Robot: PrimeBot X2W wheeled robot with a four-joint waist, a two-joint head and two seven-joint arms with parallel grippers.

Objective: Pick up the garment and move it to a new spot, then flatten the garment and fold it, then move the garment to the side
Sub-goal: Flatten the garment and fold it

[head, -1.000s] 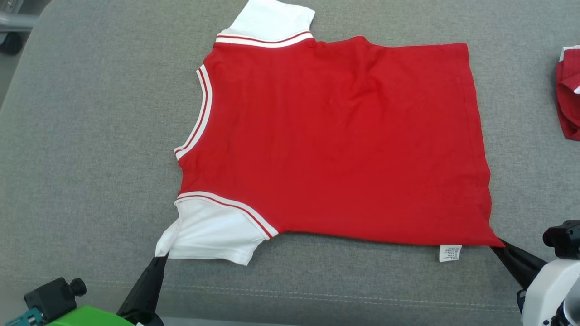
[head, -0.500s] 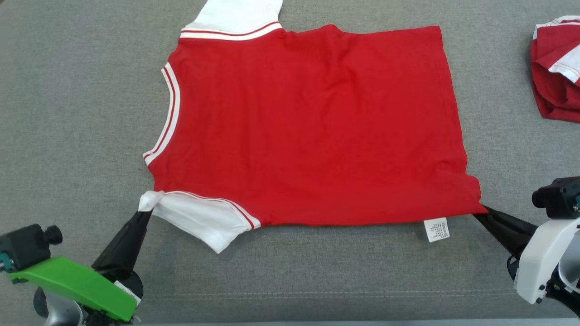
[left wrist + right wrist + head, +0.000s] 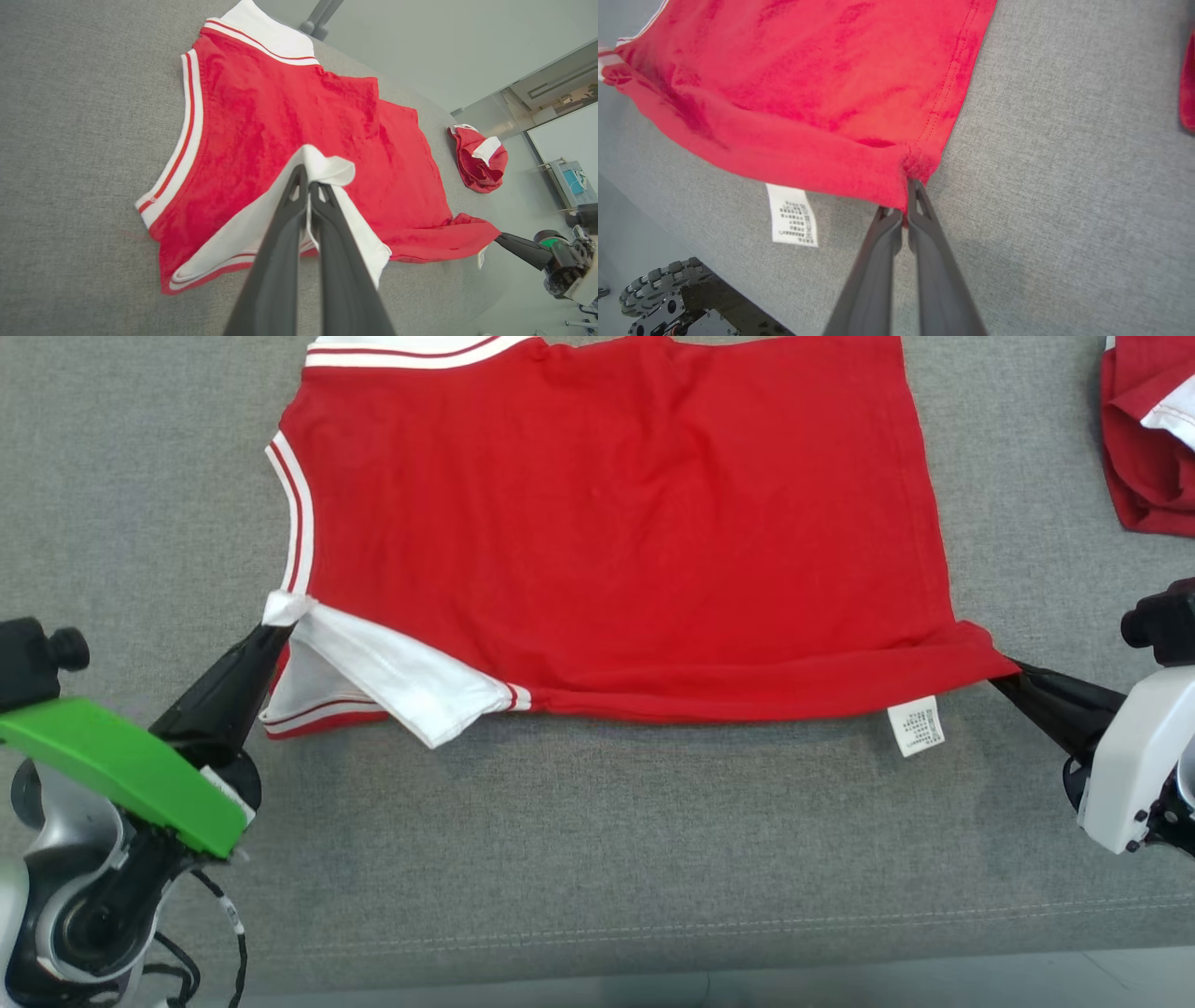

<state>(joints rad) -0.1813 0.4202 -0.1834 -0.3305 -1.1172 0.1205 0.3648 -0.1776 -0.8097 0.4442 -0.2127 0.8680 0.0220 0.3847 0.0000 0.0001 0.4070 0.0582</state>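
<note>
As your left tool (image 3: 271,633) clamps the white sleeve (image 3: 392,672) and your right tool (image 3: 999,677) the hem corner (image 3: 971,649) of the garment (image 3: 616,523) spread on the grey desk (image 3: 597,859), raise both evenly for a straight fold.

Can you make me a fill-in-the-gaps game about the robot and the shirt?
1. The right gripper is shut on a corner of the ___ T-shirt.
2. The left gripper is shut on its ___ sleeve.
3. The care label lies nearer the ___ gripper.
4. A second, crumpled garment lies on the ___ fabric surface.

Missing words: red, white, right, grey.
</note>
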